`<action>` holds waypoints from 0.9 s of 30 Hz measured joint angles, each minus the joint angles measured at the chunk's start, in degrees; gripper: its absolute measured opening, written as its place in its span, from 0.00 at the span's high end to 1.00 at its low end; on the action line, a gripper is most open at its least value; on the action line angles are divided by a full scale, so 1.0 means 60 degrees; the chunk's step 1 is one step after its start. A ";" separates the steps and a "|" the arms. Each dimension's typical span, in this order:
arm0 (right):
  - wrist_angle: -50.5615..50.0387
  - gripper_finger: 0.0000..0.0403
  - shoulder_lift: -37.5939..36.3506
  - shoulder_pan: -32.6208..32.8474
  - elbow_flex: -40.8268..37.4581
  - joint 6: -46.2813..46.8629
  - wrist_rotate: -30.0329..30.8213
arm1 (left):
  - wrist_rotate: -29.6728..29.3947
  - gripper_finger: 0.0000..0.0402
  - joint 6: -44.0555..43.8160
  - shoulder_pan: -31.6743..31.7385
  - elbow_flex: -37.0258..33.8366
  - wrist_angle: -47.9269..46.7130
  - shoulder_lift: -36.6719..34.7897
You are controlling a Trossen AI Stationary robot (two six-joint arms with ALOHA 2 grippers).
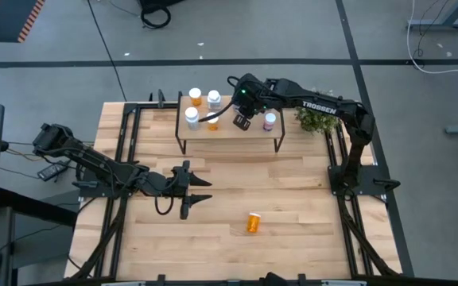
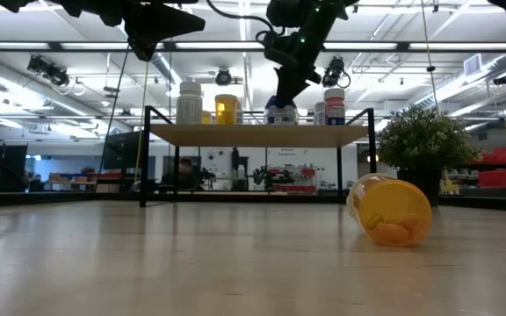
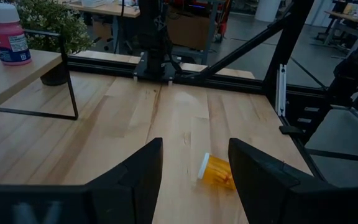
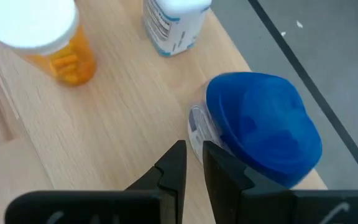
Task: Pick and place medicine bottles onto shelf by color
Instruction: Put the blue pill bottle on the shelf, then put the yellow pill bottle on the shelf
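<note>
Nearest the low camera, one orange bottle [image 2: 390, 209] lies tipped on the table [image 1: 293, 214]. Left gripper [image 1: 201, 191] hovers over the table, jaws open and empty. Right gripper [image 4: 192, 163], jaws nearly closed, grips the edge of the blue-topped bottle [image 4: 261, 127] on the shelf [image 1: 229, 131].
</note>
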 joint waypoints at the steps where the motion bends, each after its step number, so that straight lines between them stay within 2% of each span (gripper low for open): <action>1: -0.0035 0.85 0.0010 0.0000 0.0000 -0.0008 0.0005 | -0.0002 0.53 0.0014 0.0000 0.0000 0.0005 -0.0002; 8: -0.0051 0.85 0.0023 0.0000 0.0000 -0.0115 0.0364 | -0.0002 0.53 0.0034 0.0000 0.0000 0.0011 -0.0002; 13: -0.0070 0.85 0.0017 0.0130 0.0000 0.0077 0.0201 | -0.0002 0.53 0.0045 0.0000 0.0000 0.0009 -0.0004; 21: -0.0521 0.85 -0.0071 0.1187 0.0007 0.0460 0.0098 | 0.0000 0.53 0.0060 0.0000 0.0000 0.0009 -0.0003; 27: -0.1073 0.84 -0.0115 0.2256 0.0776 0.1175 -0.0026 | -0.0001 0.53 0.0100 0.0000 0.0000 0.0053 0.0000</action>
